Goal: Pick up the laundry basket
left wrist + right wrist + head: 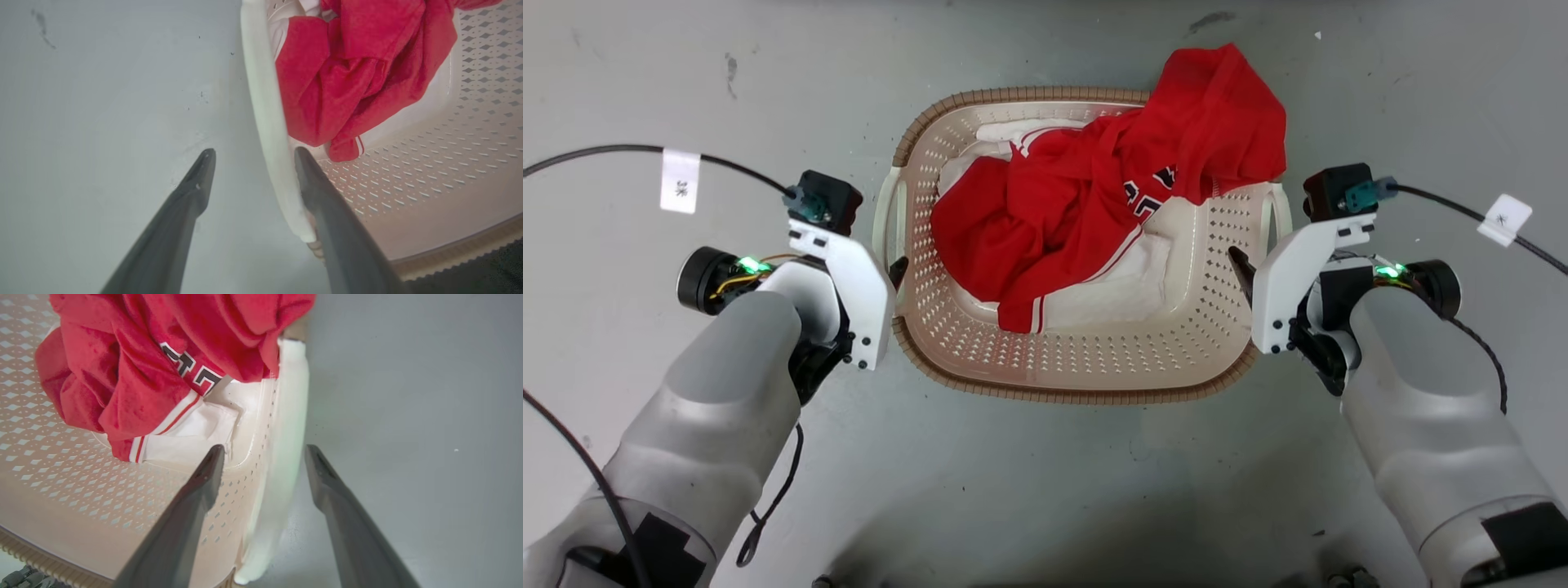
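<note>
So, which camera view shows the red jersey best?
The head view: the whole red jersey lies in the laundry basket, draped over its far rim. Each wrist view catches one crumpled part.

Bare grey floor (1045,490) is spreading all round, scuff marks (1211,20) showing at 12 o'clock. Tagged cables (605,150) are trailing at 9 and 3 o'clock, suggesting a robotics test lab.

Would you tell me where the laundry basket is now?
In the head view, the laundry basket stands on the grey floor, centred between the left gripper and right gripper.
</note>
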